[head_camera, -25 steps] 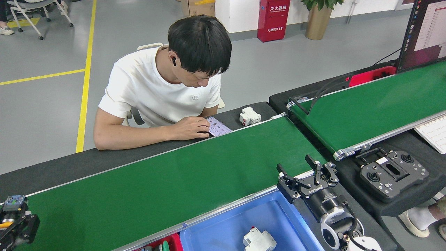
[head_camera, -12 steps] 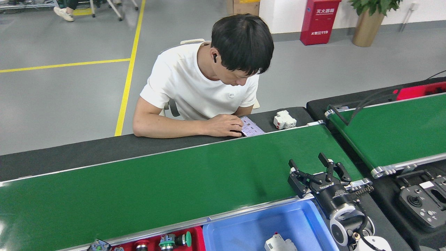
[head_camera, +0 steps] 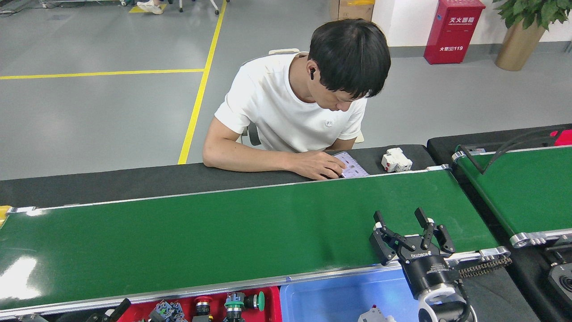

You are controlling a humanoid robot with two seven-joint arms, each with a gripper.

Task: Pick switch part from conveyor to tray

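- The right hand point(head_camera: 403, 223) hangs over the near edge of the conveyor point(head_camera: 223, 237), toward its right end, with its two dark fingers point(head_camera: 380, 221) spread wide and nothing between them.
- The left hand is out of sight; only a dark sliver shows at the bottom left edge, and I cannot tell what it belongs to.
- A white switch part point(head_camera: 396, 160) lies on the black surface point(head_camera: 111, 181) beyond the belt's far rail, at about 12 o'clock from the right hand and well apart from it, with the far half of the green belt between them.
- The belt itself carries no part.
- A second white part point(head_camera: 374, 315) lies in the blue tray point(head_camera: 339, 297), at about 7 o'clock from the right hand, near the picture's bottom edge and only partly seen.
- The tray sits just below the belt's near rail, with the red bin point(head_camera: 268, 297) of push buttons touching it on the left.
- A person in a white T-shirt point(head_camera: 290, 107) sits across the belt, one hand resting on a phone point(head_camera: 353, 164) just left of the far switch part.
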